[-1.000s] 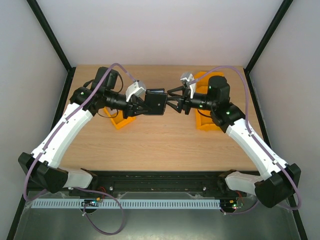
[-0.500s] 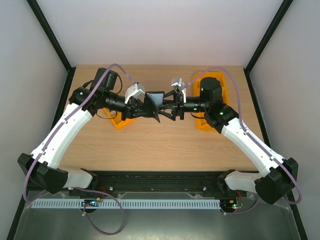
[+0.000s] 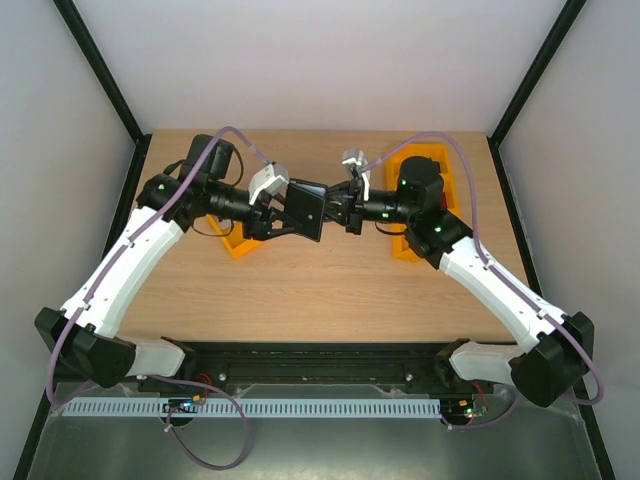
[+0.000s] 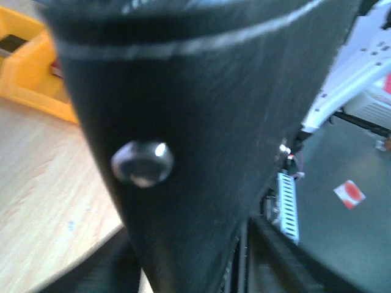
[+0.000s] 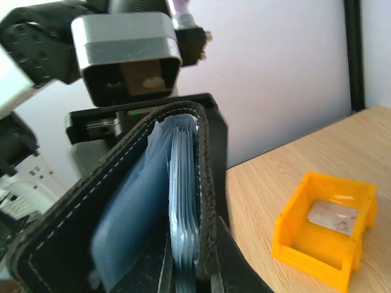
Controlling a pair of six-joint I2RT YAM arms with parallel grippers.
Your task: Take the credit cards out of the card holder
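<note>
Black leather in the left claw (image 3: 279, 212), jaws opening on the left edge of the card holder (image 3: 308, 212), up off the counter (image 3: 300, 290) between both arms. Pinched at the opposite edge by the right claw (image 3: 345, 205). Partly spread, blue-grey inner faces (image 5: 140, 207) turned toward the right claw, snap stud (image 4: 142, 163) toward the left wrist camera. Tilted; long axis not clear from above.
</note>
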